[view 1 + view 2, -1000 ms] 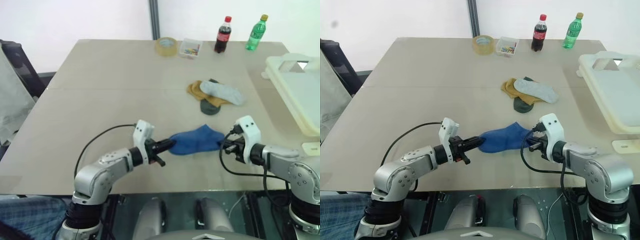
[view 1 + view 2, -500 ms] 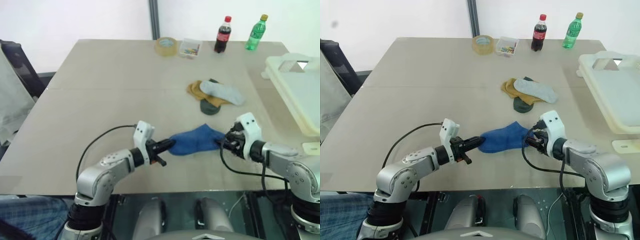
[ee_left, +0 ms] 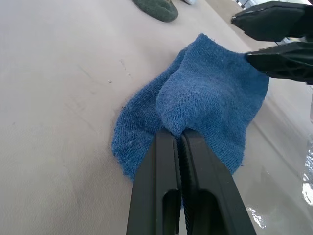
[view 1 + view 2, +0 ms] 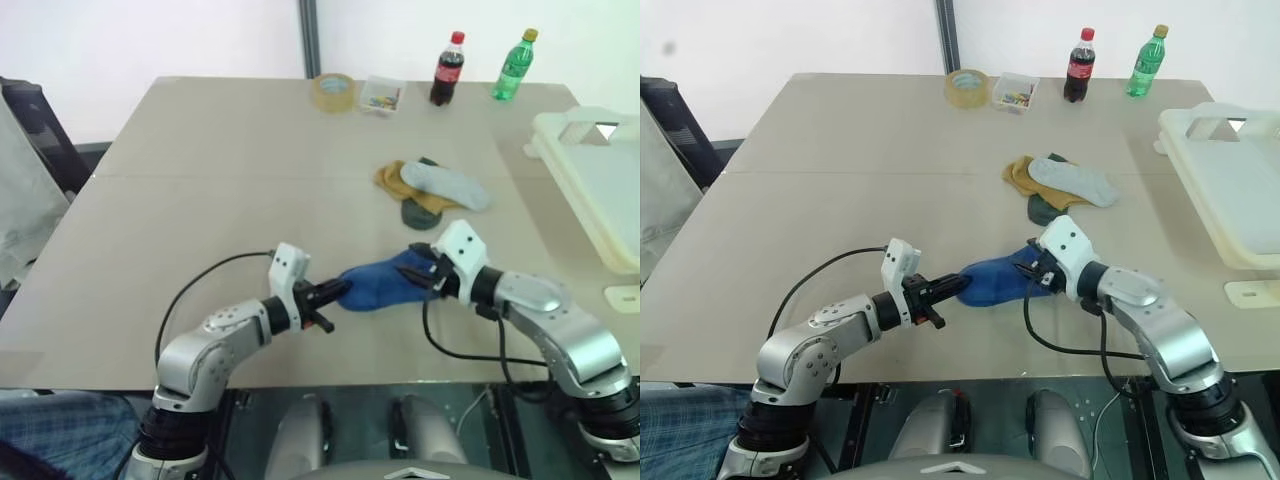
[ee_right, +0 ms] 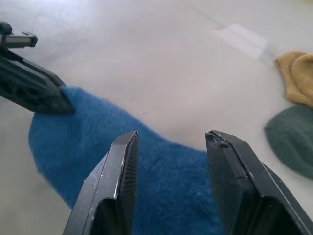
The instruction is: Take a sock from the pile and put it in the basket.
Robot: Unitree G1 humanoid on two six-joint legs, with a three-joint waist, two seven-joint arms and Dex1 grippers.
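You have one blue sock (image 4: 385,284) clamped by the left gripper (image 4: 338,292); three socks remain in the pile (image 4: 432,190). Right gripper (image 4: 422,272), previously clenched, now spread over it.

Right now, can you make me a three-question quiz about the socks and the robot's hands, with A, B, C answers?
1. Where is the blue sock?
A. in the basket
B. on the table between the grippers
C. beside the bottles

2. How many bottles stand at the far edge?
A. one
B. two
C. four

3. How are the right gripper's fingers?
A. apart, over the sock
B. shut on the tape
C. shut on a bottle

Answers:
1 B: the sock lies on the table, the left gripper shut on one end.
2 B: a cola bottle and a green bottle.
3 A: a gap shows between its fingers.
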